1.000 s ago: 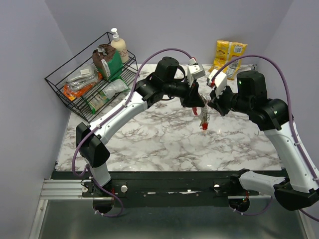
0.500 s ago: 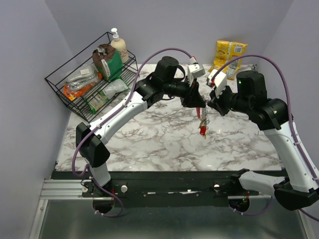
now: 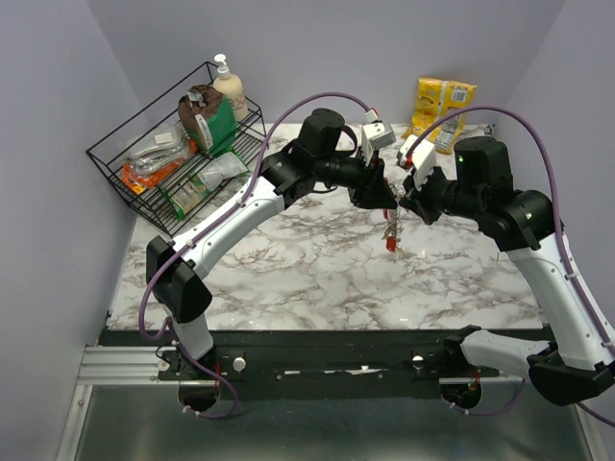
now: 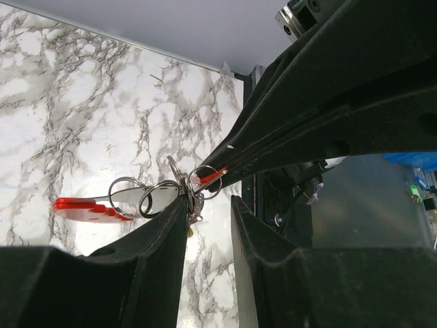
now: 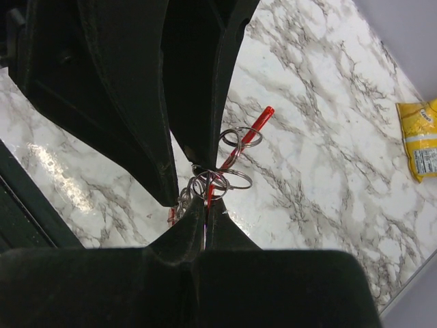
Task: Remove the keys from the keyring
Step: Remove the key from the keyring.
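Observation:
The keyring [image 4: 183, 186], a cluster of thin metal rings with keys, hangs in the air above the marble table [image 3: 288, 274]. My right gripper [image 5: 206, 203] is shut on it, pinching a red-headed key near the rings. Several keys [image 3: 390, 235] dangle below, one with a red head [image 4: 85, 207]. My left gripper [image 4: 209, 200] faces the right one with its jaws open and the ring cluster between them. One left fingertip [image 4: 181, 205] touches the ring cluster from the side. In the top view both grippers meet at mid-table [image 3: 394, 204].
A black wire rack [image 3: 125, 154] with packets and a soap bottle [image 3: 229, 86] stands at the back left. A yellow packet [image 3: 442, 101] lies at the back right, also showing in the right wrist view [image 5: 420, 137].
My left gripper's jaws have spread apart and let go of the ring cluster. The hanging keys have shifted slightly up and left. The right gripper has kept its hold.

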Available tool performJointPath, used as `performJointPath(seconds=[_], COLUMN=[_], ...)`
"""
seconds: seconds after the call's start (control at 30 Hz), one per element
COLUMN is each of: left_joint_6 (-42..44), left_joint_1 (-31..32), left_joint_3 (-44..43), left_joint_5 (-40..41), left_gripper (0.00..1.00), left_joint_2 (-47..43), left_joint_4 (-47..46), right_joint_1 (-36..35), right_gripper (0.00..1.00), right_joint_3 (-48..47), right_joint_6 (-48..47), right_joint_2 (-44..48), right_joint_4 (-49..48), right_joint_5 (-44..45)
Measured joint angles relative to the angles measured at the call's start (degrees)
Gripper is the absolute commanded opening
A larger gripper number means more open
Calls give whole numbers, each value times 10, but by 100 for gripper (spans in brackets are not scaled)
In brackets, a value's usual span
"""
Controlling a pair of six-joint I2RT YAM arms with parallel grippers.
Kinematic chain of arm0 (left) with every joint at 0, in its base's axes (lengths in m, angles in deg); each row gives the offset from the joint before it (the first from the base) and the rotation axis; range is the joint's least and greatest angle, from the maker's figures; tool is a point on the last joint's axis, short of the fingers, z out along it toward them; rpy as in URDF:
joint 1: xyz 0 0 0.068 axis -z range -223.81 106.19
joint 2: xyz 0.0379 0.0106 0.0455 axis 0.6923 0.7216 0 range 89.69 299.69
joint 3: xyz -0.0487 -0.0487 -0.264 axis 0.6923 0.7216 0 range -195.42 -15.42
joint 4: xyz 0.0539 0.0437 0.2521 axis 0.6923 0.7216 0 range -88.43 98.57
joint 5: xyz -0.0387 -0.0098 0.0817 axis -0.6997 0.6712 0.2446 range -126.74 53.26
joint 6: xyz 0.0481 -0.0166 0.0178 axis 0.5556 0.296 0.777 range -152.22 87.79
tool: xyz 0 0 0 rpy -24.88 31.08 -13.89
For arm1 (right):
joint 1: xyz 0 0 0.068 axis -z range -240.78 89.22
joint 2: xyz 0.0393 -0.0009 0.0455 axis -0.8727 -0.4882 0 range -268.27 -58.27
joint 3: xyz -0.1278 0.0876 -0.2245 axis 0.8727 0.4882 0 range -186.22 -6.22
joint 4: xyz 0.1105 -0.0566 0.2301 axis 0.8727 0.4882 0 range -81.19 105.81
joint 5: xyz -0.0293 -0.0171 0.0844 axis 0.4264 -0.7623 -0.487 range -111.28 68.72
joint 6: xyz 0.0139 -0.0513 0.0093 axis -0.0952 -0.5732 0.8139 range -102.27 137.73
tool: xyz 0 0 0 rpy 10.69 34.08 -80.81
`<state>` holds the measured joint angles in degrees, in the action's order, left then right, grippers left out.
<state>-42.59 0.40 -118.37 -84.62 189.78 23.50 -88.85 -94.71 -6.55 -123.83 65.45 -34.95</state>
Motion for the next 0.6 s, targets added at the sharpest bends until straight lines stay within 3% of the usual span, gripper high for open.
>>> performJointPath(seconds=[0.1, 0.2, 0.33, 0.6], left_joint_6=[0, 0, 0, 2], left_joint_1=[0, 0, 0, -4], left_joint_3=[0, 0, 0, 0], left_joint_5=[0, 0, 1, 1], left_gripper=[41, 35, 18, 8], left_joint_2=[0, 0, 0, 0], left_joint_4=[-1, -2, -5, -4], right_joint_1=[0, 0, 0, 0], right_gripper=[2, 2, 2, 1], right_joint_3=[2, 2, 2, 0], right_joint_6=[0, 0, 0, 0], right_joint_2=[0, 0, 0, 1], right_joint_4=[0, 0, 0, 1], right_joint_5=[-4, -8, -10, -9])
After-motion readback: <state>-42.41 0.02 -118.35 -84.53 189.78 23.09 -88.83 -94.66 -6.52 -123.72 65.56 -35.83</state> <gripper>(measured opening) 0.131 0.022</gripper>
